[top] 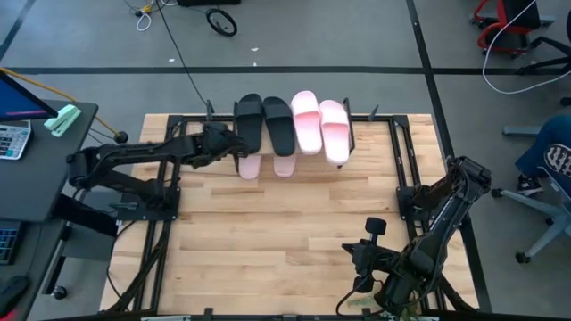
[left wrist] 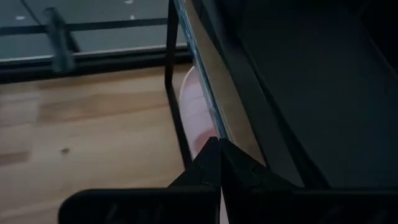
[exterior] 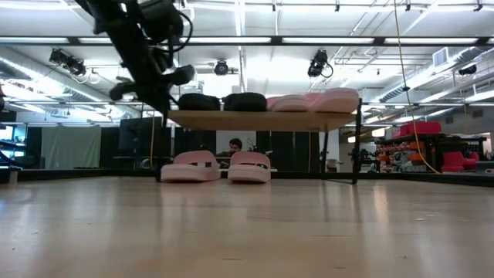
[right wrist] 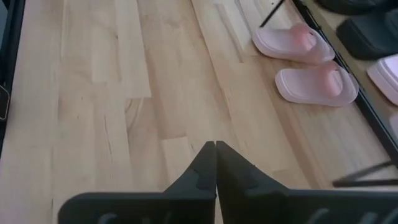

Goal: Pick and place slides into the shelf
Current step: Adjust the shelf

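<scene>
The shelf (exterior: 262,120) stands at the table's far edge. Its top board carries two black slides (top: 250,120) (top: 279,125) and two pale pink slides (top: 306,122) (top: 335,129). Two more pink slides (exterior: 191,166) (exterior: 249,166) lie under the board, their ends sticking out on the near side (top: 250,166) (top: 284,166). My left gripper (left wrist: 217,146) is shut at the board's left near edge (top: 236,147), beside the left black slide (left wrist: 311,81) and above a pink slide (left wrist: 194,109). My right gripper (right wrist: 215,146) is shut and waits above the table's near right part (top: 357,252). My left gripper's shut fingertips (left wrist: 208,155) stand right at the near edge of the shelf's top board (left wrist: 208,106), close to its left end. They come slanting down from the table's left. Whether they touch the board or the black slide I cannot tell.
Bare wooden tabletop (top: 294,223) stretches between the shelf and the near edge. Black arm mounts stand at the table's left (top: 143,192) and right (top: 419,196) sides. A desk with a calculator (top: 13,138) sits off the table's left.
</scene>
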Motion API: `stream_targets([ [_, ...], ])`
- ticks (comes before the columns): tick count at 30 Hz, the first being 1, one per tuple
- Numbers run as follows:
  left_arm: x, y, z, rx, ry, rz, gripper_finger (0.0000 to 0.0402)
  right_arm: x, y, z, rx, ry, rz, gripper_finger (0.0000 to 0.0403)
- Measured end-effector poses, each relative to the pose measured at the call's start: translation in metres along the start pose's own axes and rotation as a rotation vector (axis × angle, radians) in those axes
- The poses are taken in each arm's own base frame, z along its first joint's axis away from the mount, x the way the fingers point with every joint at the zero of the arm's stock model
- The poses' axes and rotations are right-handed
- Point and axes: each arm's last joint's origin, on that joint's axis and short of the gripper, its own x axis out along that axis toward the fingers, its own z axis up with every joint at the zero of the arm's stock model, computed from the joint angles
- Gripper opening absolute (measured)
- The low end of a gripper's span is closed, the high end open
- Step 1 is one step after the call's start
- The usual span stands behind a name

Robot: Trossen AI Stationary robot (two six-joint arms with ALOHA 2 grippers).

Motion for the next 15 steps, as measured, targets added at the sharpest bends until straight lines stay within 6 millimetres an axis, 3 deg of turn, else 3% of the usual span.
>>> stream_targets([
  [6,0.019,-0.022,-0.003,-0.031,-0.057,-0.070,0.0002,0.000,0.000,0.000,-0.015,0.001,-0.002,0.0004],
  [15,0.023,-0.031,-0.004,-0.045,-0.059,-0.166,0.0001,0.000,0.000,0.000,-0.025,0.002,-0.001,0.0004],
])
